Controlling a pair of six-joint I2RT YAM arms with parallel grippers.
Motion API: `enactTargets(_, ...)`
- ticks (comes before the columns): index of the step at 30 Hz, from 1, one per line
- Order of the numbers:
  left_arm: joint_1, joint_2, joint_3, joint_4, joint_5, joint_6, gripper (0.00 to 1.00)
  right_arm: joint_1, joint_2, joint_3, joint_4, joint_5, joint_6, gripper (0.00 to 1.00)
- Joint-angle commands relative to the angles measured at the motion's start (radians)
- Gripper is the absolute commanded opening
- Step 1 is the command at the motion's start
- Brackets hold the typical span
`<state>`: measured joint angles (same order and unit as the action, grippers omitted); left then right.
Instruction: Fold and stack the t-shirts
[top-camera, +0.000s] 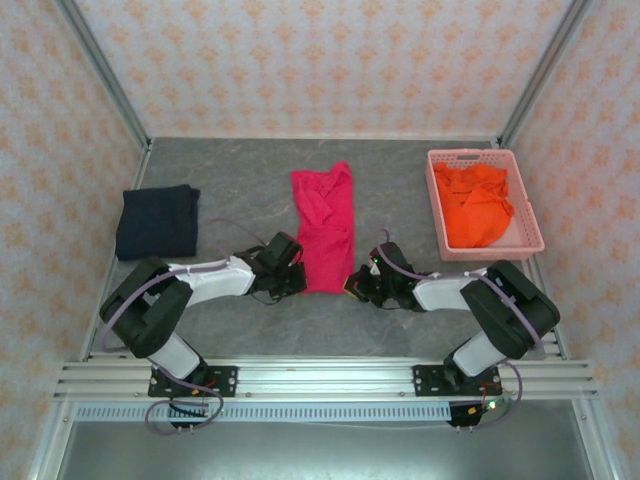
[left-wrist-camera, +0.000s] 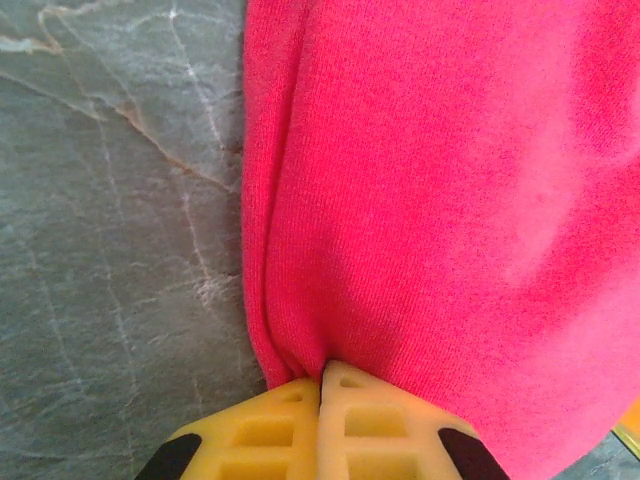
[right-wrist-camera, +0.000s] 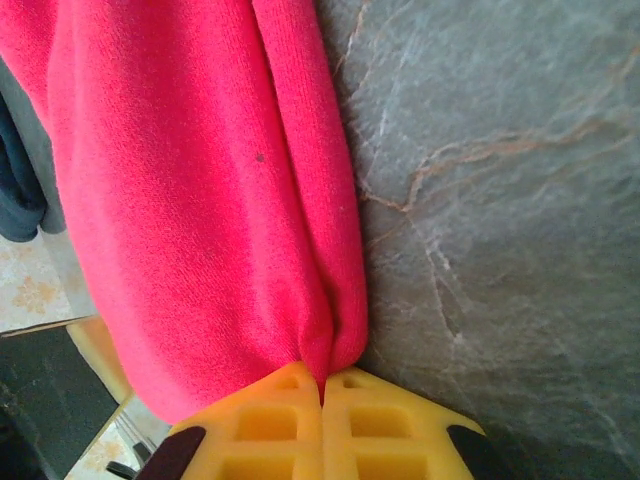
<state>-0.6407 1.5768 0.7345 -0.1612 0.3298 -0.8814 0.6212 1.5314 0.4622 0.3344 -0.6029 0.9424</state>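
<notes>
Left jaws and right jaws each closed tight on a near corner of the crimson-pink t-shirt (top-camera: 325, 225).

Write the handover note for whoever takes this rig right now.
Left tool: shut on the crimson-pink shirt, near left corner.
Right tool: shut on its near right corner.
Navy shirt: folded, far left of the table.
Orange shirt: crumpled in the pink basket, far right.
Done: navy folded.
Left: finish folding crimson-pink, fold orange, stack all three.
</notes>
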Motion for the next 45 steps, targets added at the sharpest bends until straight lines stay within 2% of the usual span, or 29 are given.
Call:
enactTargets(1,-0.004,-0.035,0.028,-0.066,-0.032,0.027,0.00,0.008,-0.025,0.009,0.026,0.008,-0.010,0.00)
enactTargets(9,-0.004,-0.148,0.042,-0.186,-0.064,0.046,0.00,0.008,-0.164,0.016,-0.071,0.051,-0.055,0.00)
enactTargets(17,-0.022,-0.204,-0.004,-0.268,-0.030,0.025,0.00,0.029,-0.278,-0.012,-0.192,0.031,-0.050,0.00)
enactTargets(25,-0.085,-0.331,-0.041,-0.384,-0.004,-0.037,0.00,0.124,-0.476,-0.050,-0.349,0.085,0.001,0.00)
enactTargets(31,-0.116,-0.436,-0.027,-0.463,-0.027,-0.088,0.00,0.206,-0.560,-0.075,-0.358,0.165,0.061,0.00)
enactTargets(36,-0.093,-0.394,0.123,-0.533,-0.097,0.004,0.00,0.195,-0.571,-0.016,-0.369,0.241,0.006,0.00)
enactTargets(45,-0.026,-0.267,0.342,-0.587,-0.120,0.167,0.00,0.041,-0.433,0.204,-0.424,0.186,-0.199,0.00)
